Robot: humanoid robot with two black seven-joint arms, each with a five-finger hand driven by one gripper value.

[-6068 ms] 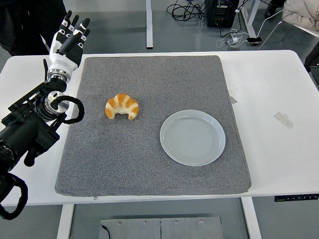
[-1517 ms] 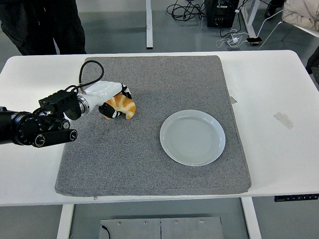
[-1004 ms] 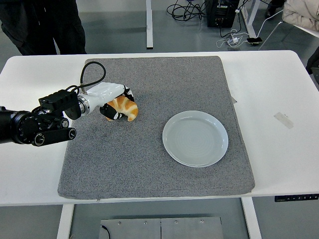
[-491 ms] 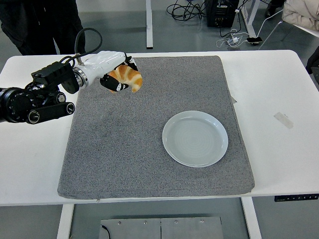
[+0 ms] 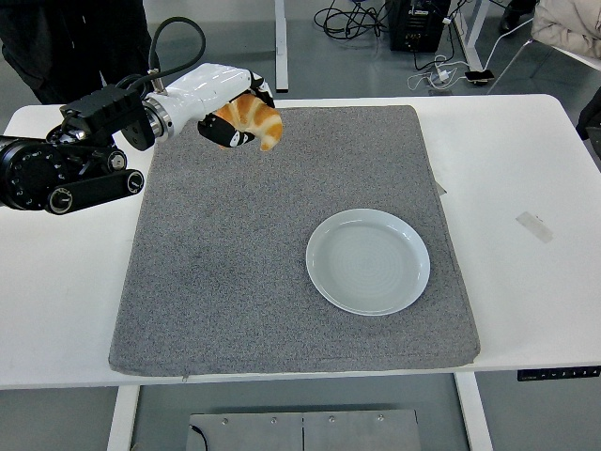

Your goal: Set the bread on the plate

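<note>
A golden croissant point(image 5: 254, 119) hangs in the air above the far left part of the grey mat point(image 5: 282, 282), held in my left hand point(image 5: 240, 117), whose black fingers are curled around it. The white-shelled hand and black forearm come in from the left edge. A pale blue-grey plate point(image 5: 368, 261) lies flat on the mat to the right of centre, with nothing on it, well below and to the right of the croissant. My right arm does not show.
The grey mat covers most of the white table point(image 5: 526, 169). A small strip of tape point(image 5: 533, 226) lies on the table at the right. A person in dark clothes point(image 5: 75, 38) stands beyond the far left edge. Cables and a table leg lie on the floor behind.
My left hand closed on the croissant on the mat, then lifted it up and slightly to the right. The mat and plate shifted a little to the right during the grasp.
</note>
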